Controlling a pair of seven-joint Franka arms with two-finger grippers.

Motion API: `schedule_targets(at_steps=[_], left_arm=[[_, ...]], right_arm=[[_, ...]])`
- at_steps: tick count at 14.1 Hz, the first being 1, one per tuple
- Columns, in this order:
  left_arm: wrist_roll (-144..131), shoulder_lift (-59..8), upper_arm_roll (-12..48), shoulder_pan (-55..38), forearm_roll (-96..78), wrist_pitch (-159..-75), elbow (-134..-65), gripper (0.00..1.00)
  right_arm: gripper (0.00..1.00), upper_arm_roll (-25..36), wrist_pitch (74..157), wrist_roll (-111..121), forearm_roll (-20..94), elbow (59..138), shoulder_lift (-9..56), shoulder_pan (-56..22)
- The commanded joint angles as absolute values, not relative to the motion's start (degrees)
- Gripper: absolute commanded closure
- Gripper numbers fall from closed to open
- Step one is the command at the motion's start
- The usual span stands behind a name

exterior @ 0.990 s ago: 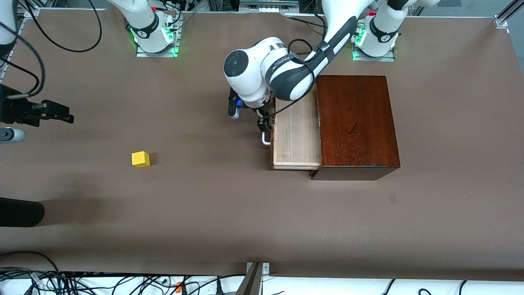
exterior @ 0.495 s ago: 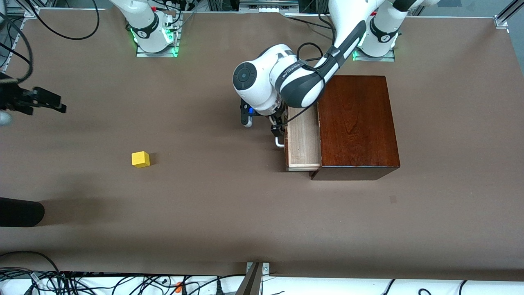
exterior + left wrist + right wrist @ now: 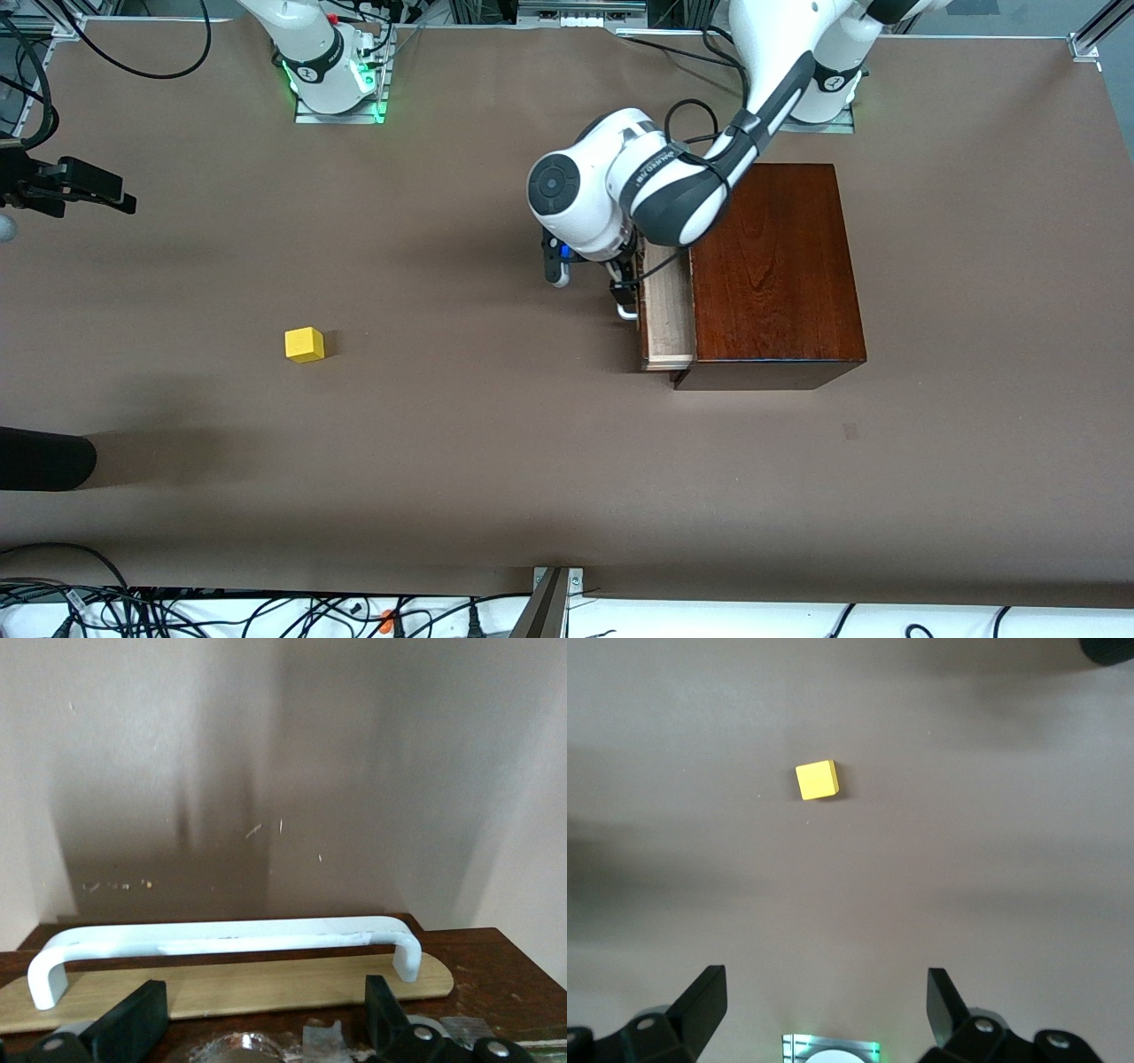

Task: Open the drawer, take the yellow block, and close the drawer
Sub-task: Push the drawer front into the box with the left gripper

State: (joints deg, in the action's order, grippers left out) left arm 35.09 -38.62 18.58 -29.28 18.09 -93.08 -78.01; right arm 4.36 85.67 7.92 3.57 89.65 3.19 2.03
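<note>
- A robotics lab: two white arm bases (image 3: 332, 66) bolted to a brown-covered table (image 3: 443, 461).
- Loose cables (image 3: 177, 611) tangle along the table's edge.
- Aluminium framing (image 3: 1094, 35) at its corner.

A brown matte surface (image 3: 461, 461) is carrying a glossy reddish-brown wooden box (image 3: 771, 266) toward the left arm's end, its drawer (image 3: 666, 323) sticking out slightly. The yellow block (image 3: 304, 344) is lying well apart from it, toward the right arm's end, directly on the surface.

Even overhead light; soft shadows on table (image 3: 443, 443); left wrist view hazy.
</note>
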Motion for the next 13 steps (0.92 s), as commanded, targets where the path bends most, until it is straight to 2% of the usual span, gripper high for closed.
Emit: schedule_targets(at_steps=[1, 4, 7, 13], left_arm=[[36.21, -33.93, 17.84, -26.38, 20.48, -92.55, -83.75, 0.00], [36.21, -32.70, 17.93, -24.26, 20.48, -92.46, -85.51, 0.00], [36.21, -32.70, 17.84, -24.35, 20.48, -92.20, -85.96, 0.00], [30.52, -33.22, 17.84, -26.80, 20.57, -92.64, -84.91, 0.00]], right_arm=[[0.00, 3.34, 90.06, 7.12, 3.08, 90.70, 2.28, 3.16], [0.00, 3.86, 92.72, 7.12, 3.08, 91.84, 1.85, 3.16], [0.00, 4.22, 100.88, 7.29, 3.25, 93.07, 2.37, 3.16], [0.00, 4.31, 98.28, 7.83, 3.34, 91.93, 2.81, 3.16]])
